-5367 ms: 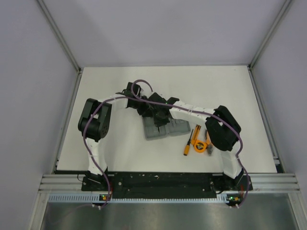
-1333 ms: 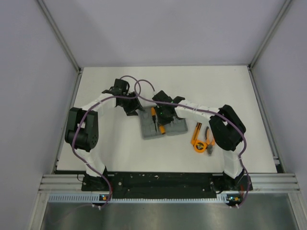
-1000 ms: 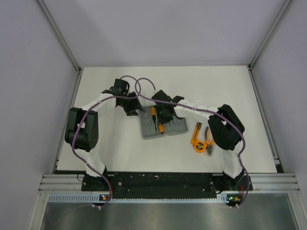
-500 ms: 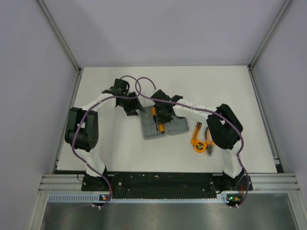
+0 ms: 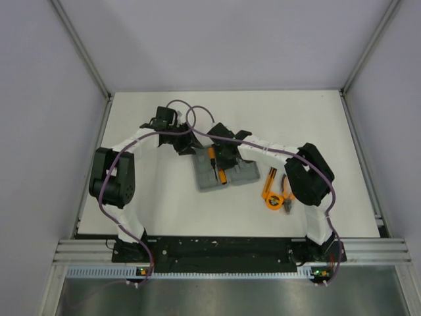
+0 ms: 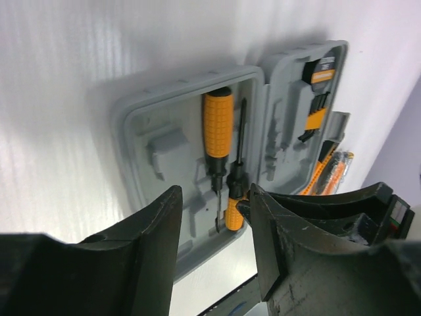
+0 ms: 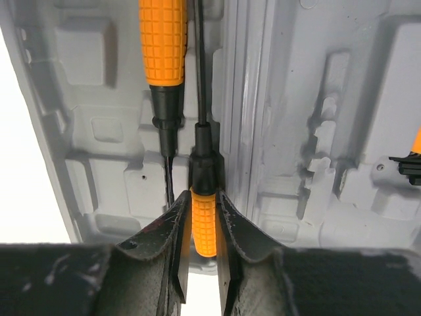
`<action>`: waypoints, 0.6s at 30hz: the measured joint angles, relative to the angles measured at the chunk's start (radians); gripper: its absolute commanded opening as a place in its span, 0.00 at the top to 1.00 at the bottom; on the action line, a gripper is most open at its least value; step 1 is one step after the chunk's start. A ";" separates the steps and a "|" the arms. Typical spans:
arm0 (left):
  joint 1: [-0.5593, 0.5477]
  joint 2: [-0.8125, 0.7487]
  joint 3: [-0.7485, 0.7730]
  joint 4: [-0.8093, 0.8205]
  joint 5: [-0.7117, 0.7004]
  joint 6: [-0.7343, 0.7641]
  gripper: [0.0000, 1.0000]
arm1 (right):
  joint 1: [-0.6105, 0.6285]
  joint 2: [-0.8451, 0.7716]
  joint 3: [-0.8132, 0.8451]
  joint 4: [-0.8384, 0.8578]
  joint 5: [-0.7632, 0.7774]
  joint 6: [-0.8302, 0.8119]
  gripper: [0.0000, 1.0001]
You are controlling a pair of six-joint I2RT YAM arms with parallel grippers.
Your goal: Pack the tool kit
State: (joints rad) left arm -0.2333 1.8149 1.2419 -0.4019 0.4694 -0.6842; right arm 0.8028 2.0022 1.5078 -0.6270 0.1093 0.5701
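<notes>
The grey case (image 5: 205, 179) lies open and flat at mid-table. One orange-handled screwdriver (image 7: 163, 39) sits in a slot of its left half. My right gripper (image 7: 202, 263) is slightly open at the orange handle of a second screwdriver (image 7: 202, 220), which lies beside the first, its shaft pointing the other way. In the top view this gripper (image 5: 222, 164) is over the case's middle. My left gripper (image 6: 212, 253) is open and empty, hovering at the case's far left corner (image 5: 186, 146). The case also shows in the left wrist view (image 6: 158, 155).
On the table right of the case lie a round orange tape measure (image 5: 272, 199), pliers (image 5: 287, 194) and another orange tool (image 5: 270, 176). The case's right half (image 7: 329, 99) holds small orange-and-black bits (image 6: 317, 99). The table's side rails run along both edges.
Since the earliest frame an orange screwdriver has left the table at right and now sits in the case under my right gripper. The left arm pulled back left. Over the last second, the left gripper moved and the right shifted only slightly.
</notes>
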 measured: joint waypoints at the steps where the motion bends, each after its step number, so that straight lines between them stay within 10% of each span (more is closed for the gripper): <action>1: 0.000 0.000 0.000 0.015 0.014 -0.002 0.54 | 0.000 -0.003 0.000 -0.002 0.001 0.000 0.84; 18: -0.057 0.123 0.017 0.309 0.147 -0.126 0.75 | 0.000 -0.021 -0.023 -0.007 -0.006 0.036 0.91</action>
State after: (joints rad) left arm -0.2901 1.9377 1.2591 -0.0925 0.6167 -0.8101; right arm 0.8028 1.9816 1.4849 -0.6338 0.1032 0.6064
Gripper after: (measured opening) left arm 0.292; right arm 0.094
